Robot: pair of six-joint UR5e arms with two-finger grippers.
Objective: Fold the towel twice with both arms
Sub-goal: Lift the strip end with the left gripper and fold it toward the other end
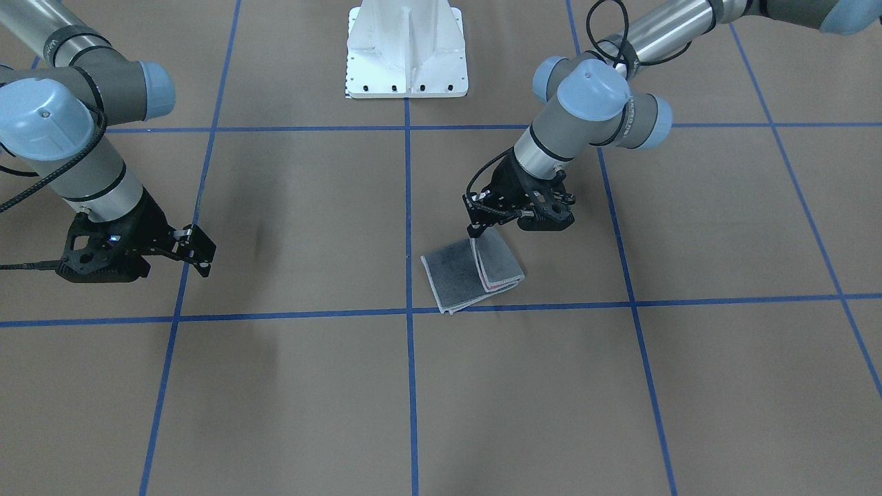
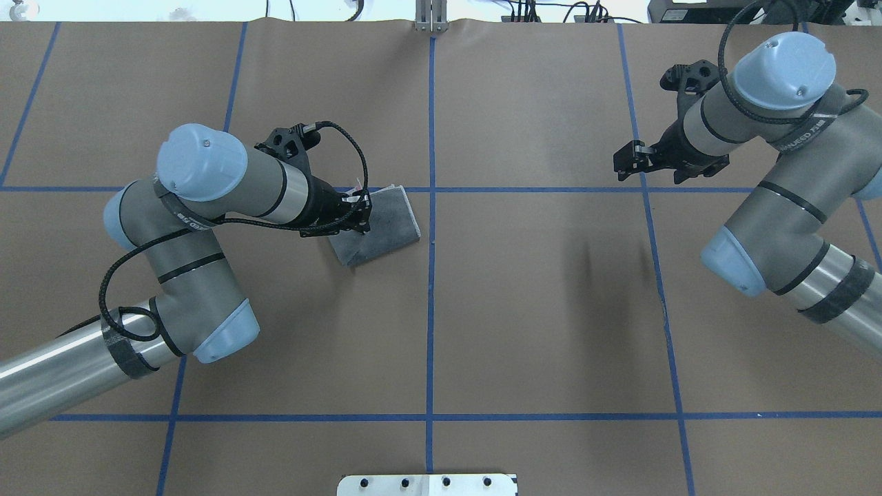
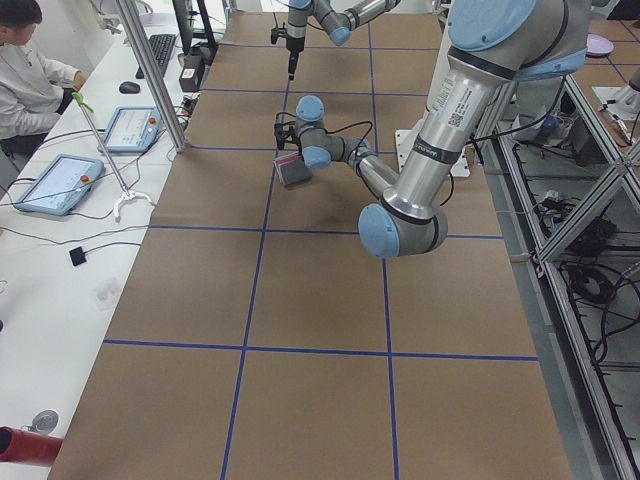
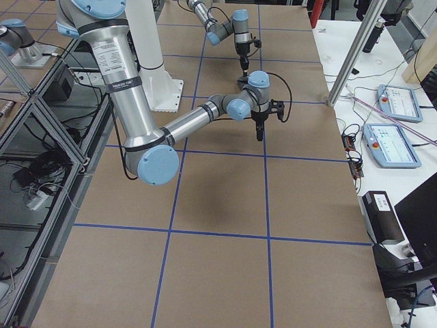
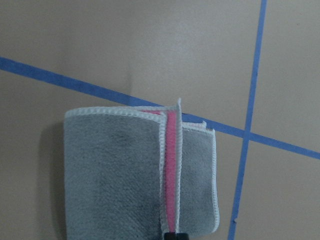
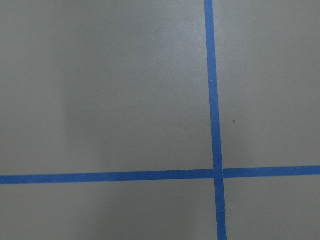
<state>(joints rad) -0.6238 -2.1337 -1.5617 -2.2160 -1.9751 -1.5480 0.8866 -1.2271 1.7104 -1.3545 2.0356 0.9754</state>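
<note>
On the brown table point(image 2: 537, 331), out from the white pedestal base point(image 2: 427, 484), the towel point(image 2: 386, 231) lies folded small. Its dark grey face is outward with a pink strip showing, just beside the centre blue tape line point(image 2: 431, 296) on the robot's left. The left gripper point(image 2: 362, 218) pinches its raised edge, jaws narrow. Farther out and well apart, the right gripper point(image 2: 626, 162) hovers with jaws spread, holding nothing.

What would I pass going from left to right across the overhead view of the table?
Left arm → towel → centre blue tape line → right arm. The left jaws overlap the towel's near edge, so they are left out of the order.
</note>
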